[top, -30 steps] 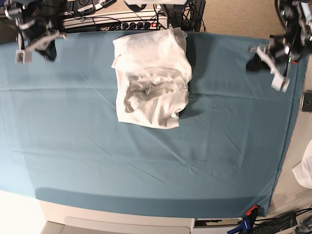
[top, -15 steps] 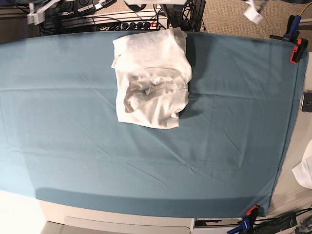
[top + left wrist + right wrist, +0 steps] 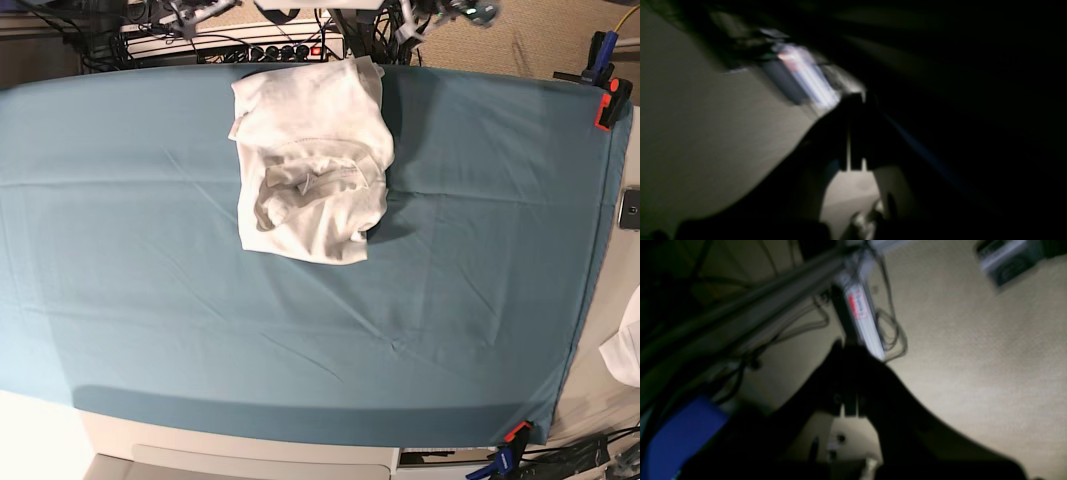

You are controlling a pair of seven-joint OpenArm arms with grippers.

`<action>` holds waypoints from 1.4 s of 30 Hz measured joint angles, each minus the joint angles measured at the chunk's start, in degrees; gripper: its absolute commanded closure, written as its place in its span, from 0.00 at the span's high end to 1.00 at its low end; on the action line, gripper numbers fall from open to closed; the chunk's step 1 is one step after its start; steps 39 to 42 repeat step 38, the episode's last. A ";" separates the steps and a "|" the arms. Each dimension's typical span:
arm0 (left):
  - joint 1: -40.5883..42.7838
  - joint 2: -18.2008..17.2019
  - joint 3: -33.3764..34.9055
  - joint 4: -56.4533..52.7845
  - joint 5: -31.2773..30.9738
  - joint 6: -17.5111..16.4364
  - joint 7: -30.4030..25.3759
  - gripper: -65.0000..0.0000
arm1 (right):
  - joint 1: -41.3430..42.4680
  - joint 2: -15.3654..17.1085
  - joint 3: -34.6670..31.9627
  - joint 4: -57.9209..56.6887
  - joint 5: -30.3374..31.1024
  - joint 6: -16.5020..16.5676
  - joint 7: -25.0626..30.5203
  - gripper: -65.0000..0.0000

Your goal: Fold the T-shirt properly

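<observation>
The white T-shirt lies folded into a rough, wrinkled rectangle on the teal table cover, at the back centre, with its collar facing up. No gripper touches it. In the base view only bits of both arms show at the top edge: the right arm and the left arm, behind the table. The left gripper looks shut and empty, dark against the floor. The right gripper also looks shut and empty, over cables and carpet. The T-shirt does not show in either wrist view.
A power strip and cables lie behind the table's back edge. Orange clamps hold the cover at the right corner, and another clamp at the front right. A phone and a small white cloth scrap lie off the right edge.
Both arms have drawn back from the table's left and right sides to behind its back edge, near the top centre. The T-shirt has not moved.
</observation>
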 measured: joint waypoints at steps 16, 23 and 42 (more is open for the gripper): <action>-11.26 11.69 -15.74 -21.84 17.05 25.79 -7.67 0.00 | 7.58 1.75 -21.05 -3.23 -6.86 -29.11 5.81 0.00; -11.23 11.15 -17.00 -20.92 17.55 25.44 -7.72 0.00 | 11.28 1.70 -21.35 -3.32 2.89 -34.42 0.92 0.00; -11.23 11.69 -17.00 -20.02 17.35 25.46 -7.76 0.00 | 13.09 0.37 -21.35 -11.23 6.86 -35.41 5.92 0.00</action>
